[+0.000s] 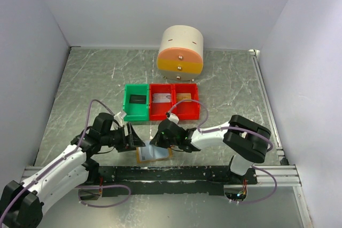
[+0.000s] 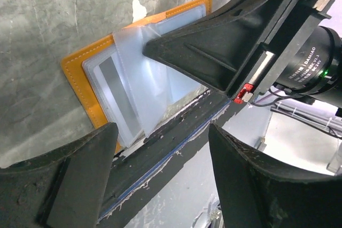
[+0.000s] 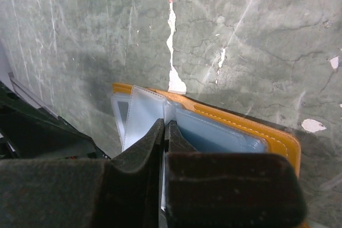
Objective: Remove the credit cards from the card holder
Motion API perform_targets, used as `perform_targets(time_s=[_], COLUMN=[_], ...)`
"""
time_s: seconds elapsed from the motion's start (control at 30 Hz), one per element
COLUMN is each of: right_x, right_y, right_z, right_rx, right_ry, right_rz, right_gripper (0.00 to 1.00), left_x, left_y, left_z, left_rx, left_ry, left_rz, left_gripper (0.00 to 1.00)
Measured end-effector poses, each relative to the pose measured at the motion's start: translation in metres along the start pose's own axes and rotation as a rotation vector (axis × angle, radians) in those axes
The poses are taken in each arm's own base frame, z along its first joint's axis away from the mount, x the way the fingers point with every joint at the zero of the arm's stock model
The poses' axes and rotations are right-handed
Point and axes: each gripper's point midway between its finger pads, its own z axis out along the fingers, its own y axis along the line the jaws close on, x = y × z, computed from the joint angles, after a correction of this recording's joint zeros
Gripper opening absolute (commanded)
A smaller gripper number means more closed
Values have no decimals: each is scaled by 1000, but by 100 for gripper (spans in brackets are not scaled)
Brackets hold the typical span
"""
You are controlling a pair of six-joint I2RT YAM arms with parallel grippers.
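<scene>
Orange-tan folding card holder with clear-blue plastic pockets (image 1: 154,154) lies open at the near edge of the grey-green marbled table (image 1: 230,89), about mid-width, its near side against the black rail (image 1: 176,173). Right gripper (image 3: 165,124) has its jaws pressed together, pinching 1 clear pocket leaf (image 2: 133,73) of the card holder; the leaf stands tilted up off the page. Under it, a card with a grey stripe (image 2: 114,81) shows through a flat pocket and sits fully inside. Left gripper (image 1: 136,138) is spread, nothing between its fingers, hovering over the left edge of the card holder, close to the right gripper. Further in, a row of 3 bins sits touching side by side: a green plastic bin (image 1: 128,111) with a dark flat item, a middle red plastic bin (image 1: 160,115) with a pale card (image 1: 162,97), and a right red plastic bin (image 1: 188,114) with a gold-orange card (image 1: 184,96). A round cream drawer unit with orange and yellow fronts (image 1: 180,52) stands at the far edge.
</scene>
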Motion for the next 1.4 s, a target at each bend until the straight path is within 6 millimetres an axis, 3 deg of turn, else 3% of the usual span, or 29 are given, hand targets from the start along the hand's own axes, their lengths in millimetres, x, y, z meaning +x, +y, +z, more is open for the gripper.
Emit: perform_targets(time_s=[0.23, 0.5, 0.7, 0.83, 1.03, 1.13, 1.2, 1.3, 1.4], right_x=[2, 3, 5, 5, 3, -4, -8, -15, -22], right_y=[2, 3, 5, 6, 7, 13, 19, 25, 22], right_z=[1, 2, 3, 3, 2, -2, -7, -19, -31], right_rx=[-9, -18, -25, -30, -29, -26, -33, -40, -13], right_ry=[8, 16, 23, 29, 40, 35, 27, 8, -21], right_rz=[6, 11, 16, 18, -10, -43, -63, -79, -82], right_gripper=[0, 0, 0, 1, 21, 42, 49, 52, 52], left_x=[7, 7, 17, 26, 27, 20, 16, 15, 15], left_y=[7, 2, 13, 9, 3, 3, 2, 4, 5], left_z=[11, 19, 28, 35, 38, 38, 38, 39, 40], left_rx=[16, 50, -3, 2, 7, -5, -6, -16, -26], left_ry=[21, 19, 60, 86, 75, 34, 14, 9, 14], left_rz=[-70, -87, -116, -105, -93, -86, -84, -88, -91], left_gripper=[70, 66, 62, 46, 26, 19, 19, 21, 31])
